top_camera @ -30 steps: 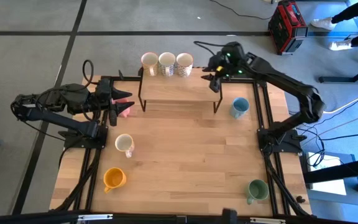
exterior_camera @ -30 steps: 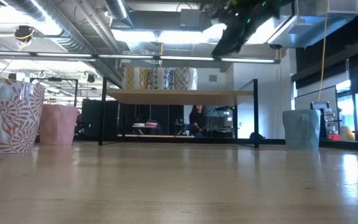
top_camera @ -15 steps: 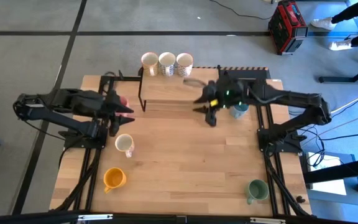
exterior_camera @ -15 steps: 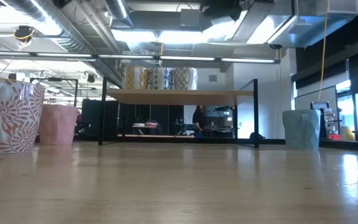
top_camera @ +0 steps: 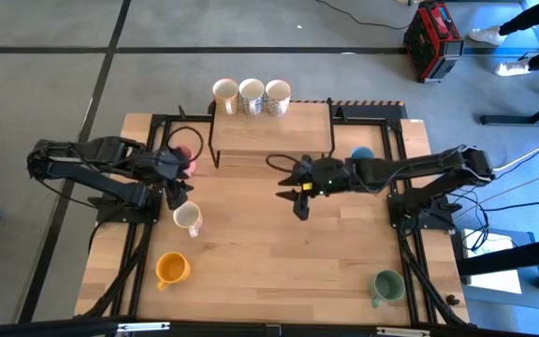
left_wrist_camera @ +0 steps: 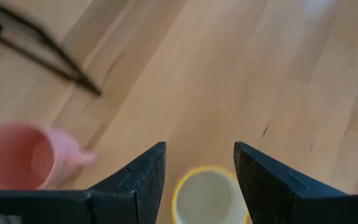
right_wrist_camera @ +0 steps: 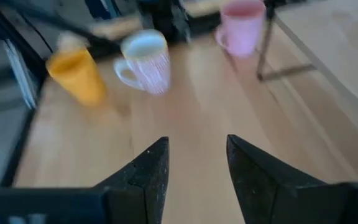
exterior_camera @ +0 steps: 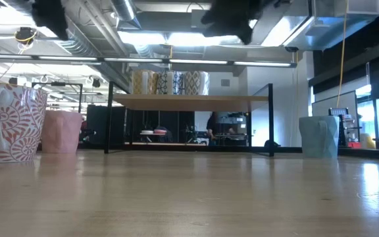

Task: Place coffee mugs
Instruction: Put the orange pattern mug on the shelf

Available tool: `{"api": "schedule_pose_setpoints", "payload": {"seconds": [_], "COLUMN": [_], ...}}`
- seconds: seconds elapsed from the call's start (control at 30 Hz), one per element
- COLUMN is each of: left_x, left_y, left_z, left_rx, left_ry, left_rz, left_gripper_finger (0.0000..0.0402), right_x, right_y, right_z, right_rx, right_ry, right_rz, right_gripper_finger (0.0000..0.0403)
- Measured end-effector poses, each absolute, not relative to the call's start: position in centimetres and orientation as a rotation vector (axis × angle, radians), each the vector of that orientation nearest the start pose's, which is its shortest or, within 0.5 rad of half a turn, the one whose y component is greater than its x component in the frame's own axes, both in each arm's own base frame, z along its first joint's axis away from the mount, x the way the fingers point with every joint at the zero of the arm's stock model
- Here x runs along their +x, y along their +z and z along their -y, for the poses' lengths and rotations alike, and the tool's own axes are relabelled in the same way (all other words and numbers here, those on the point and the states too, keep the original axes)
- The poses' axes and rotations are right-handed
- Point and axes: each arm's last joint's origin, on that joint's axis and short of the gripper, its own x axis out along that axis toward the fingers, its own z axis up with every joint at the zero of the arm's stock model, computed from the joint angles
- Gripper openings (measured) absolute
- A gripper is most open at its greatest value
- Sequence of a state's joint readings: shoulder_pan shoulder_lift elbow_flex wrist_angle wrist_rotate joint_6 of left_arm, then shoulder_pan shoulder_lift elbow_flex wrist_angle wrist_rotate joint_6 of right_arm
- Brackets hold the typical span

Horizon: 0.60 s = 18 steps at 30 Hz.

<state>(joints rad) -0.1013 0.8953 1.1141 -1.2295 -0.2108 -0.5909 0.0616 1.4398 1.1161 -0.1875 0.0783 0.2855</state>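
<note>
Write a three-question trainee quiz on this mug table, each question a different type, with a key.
1. True or false: three mugs stand in a row on the shelf.
2. Multiple choice: the left gripper is nearest which mugs? A) green and blue B) pink and white patterned C) orange and green
3. Fill in: the right gripper hangs over bare table, its fingers ____ and holding nothing.

Key: 1 true; 2 B, the pink mug and white patterned mug; 3 open.
</note>
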Motion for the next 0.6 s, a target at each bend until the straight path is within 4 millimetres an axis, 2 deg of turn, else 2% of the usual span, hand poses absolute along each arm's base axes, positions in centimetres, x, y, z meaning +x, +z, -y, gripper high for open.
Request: {"api": "schedule_pose_setpoints", "payload": {"seconds": [0.13,0.37,0.47,0.6], "left_x": [12.7,11.8,11.8,12.0], "left_y": [33.7,33.3,32.0,29.1], "left_z": [0.8,1.4,1.5,1.7], "left_rx": [-0.426,-0.465,-0.465,-0.495], "left_ry": [0.421,0.441,0.467,0.480], "left_rz": [-0.976,-1.005,-1.045,-1.132], "left_gripper_finger": [0.0183,0.0183,0.0183,0.0183], "right_x": [33.2,34.7,35.2,35.5], "right_y": [28.6,27.0,26.3,25.5], "right_z": [-2.7,-3.5,-3.6,-3.7], "right_rx": [0.248,0.250,0.276,0.325], "right_ry": [-0.052,-0.014,-0.004,-0.015], "right_rz": [-0.433,-0.433,-0.444,-0.473], "right_gripper_finger": [0.0151,0.0151,0.0151,0.0151]}}
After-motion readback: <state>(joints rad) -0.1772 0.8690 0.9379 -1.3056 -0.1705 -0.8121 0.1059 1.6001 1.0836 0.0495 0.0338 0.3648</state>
